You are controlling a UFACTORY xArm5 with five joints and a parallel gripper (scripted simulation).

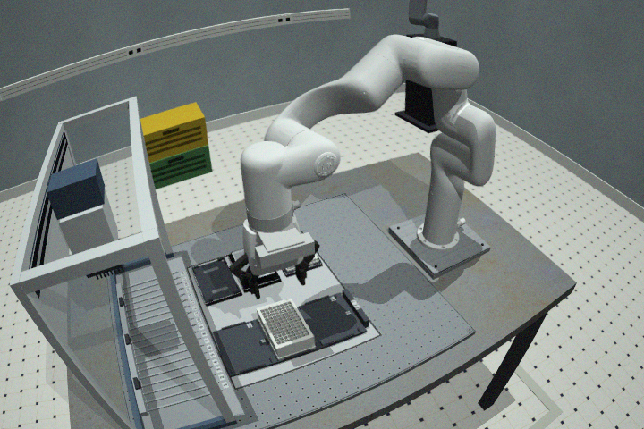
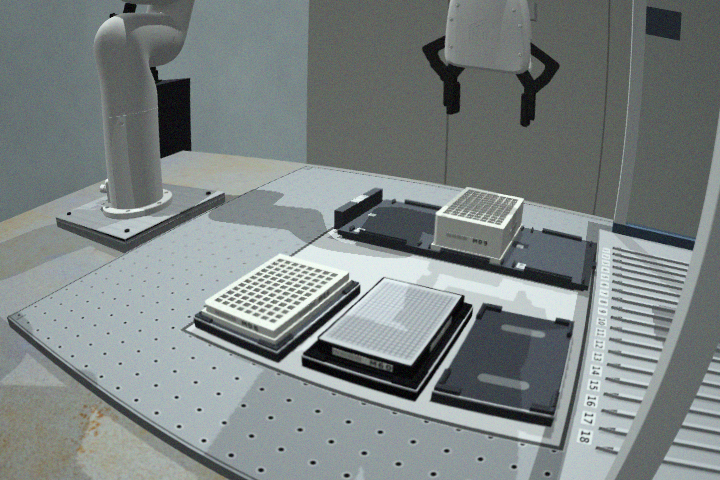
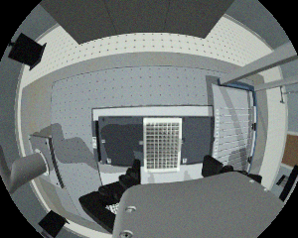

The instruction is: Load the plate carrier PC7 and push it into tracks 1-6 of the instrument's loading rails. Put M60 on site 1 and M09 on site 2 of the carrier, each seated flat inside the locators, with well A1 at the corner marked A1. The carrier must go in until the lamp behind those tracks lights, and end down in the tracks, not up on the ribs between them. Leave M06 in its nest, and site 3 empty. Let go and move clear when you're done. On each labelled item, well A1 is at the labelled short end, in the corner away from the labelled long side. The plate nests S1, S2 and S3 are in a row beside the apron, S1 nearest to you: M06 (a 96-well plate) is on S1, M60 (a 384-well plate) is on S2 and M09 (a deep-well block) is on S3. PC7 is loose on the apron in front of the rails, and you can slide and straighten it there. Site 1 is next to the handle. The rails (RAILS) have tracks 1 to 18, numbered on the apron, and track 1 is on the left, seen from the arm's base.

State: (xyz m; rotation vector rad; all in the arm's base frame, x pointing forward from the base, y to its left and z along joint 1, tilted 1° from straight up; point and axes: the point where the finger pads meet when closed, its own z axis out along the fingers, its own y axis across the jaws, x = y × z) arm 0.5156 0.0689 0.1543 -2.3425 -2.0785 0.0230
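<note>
Instrument frame (image 1: 148, 212) w/ rails (image 2: 655, 316), then carrier PC7 (image 2: 559, 257) loose on apron, M09 block (image 2: 480, 223) on its middle site. M60 (image 2: 392, 328) sits in nest S2. Gripper (image 2: 488, 104) high, fingers wide apart, nothing held (above M09 block). Risk: M60 seated w/ A1 reversed if label end is misjudged. Labels barely legible; wrist view partly blocked.

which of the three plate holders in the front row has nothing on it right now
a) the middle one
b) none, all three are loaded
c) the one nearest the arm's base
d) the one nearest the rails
d: the holder nearest the rails shows only its bare dark bed, while the coarse-grid plate and the fine-grid plate sit on the other two.
</note>
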